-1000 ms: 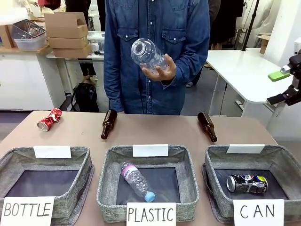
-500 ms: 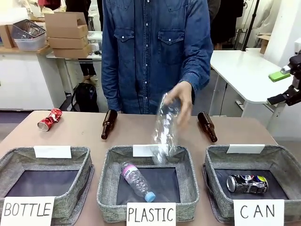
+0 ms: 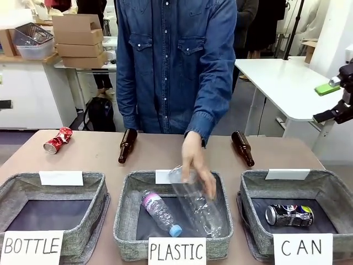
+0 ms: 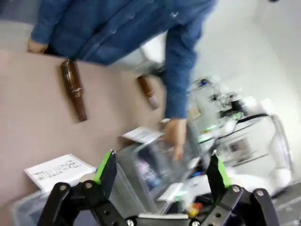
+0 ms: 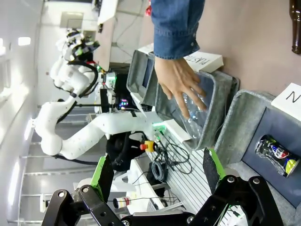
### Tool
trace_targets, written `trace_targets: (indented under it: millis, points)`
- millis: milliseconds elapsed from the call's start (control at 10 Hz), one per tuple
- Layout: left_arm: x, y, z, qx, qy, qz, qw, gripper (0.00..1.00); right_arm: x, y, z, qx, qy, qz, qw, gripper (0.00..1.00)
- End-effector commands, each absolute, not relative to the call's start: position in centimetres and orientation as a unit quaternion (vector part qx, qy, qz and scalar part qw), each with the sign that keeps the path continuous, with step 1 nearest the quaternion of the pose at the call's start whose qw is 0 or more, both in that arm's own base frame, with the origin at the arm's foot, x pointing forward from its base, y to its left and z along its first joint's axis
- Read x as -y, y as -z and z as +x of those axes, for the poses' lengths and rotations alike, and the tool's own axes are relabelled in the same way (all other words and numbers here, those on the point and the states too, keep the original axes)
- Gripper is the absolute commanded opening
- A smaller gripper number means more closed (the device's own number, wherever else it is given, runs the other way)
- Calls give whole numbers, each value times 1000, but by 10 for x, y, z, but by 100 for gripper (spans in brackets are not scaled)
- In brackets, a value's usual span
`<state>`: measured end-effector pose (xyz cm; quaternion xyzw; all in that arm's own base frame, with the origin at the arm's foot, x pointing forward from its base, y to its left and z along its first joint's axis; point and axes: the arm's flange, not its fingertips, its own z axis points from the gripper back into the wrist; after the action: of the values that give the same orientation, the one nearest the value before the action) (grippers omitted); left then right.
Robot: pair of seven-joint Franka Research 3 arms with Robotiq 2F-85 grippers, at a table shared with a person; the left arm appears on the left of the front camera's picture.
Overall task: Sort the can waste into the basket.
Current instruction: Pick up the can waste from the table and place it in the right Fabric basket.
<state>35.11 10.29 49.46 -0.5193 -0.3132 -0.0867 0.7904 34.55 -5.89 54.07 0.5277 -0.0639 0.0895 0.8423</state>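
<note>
Tabletop point(image 3: 88, 157) bears 1 red can point(image 3: 58, 139); 1 dark can point(image 3: 289, 215) in basket point(image 3: 331, 185); left gripper point(image 4: 161, 165), right gripper point(image 5: 157, 167) jaws spread.

Basket point(image 3: 325, 185) of matt woven cloth, can point(image 3: 289, 215) glossy metal.

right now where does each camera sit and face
Front view: fixed on the robot's side, facing the person across the table; their hand holds a clear bottle in the PLASTIC bin.
Left wrist view: looks along the open left gripper at that hand.
Right wrist view: sideways, past the open right gripper, at the hand and the dark can in the CAN basket.
All share the hand; front and right wrist share the can.
</note>
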Motion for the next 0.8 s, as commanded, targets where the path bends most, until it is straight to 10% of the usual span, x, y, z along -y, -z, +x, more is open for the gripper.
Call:
trace_targets:
  millis: [0, 400, 600, 700]
  points:
    - [-102, -467, 399, 175, 224, -222, 933, 100, 64, -542, 347, 63, -102, 525, 843, 100]
    - [-90, -419, 481, 231, 229, 75, 943, 100, 64, -542, 347, 63, -102, 525, 843, 100]
    - [-89, -455, 499, 280, 90, -54, 954, 100, 64, -542, 347, 63, -102, 525, 843, 100]
    - [-90, -422, 487, 263, 234, -58, 934, 100, 64, -542, 347, 63, -102, 525, 843, 100]
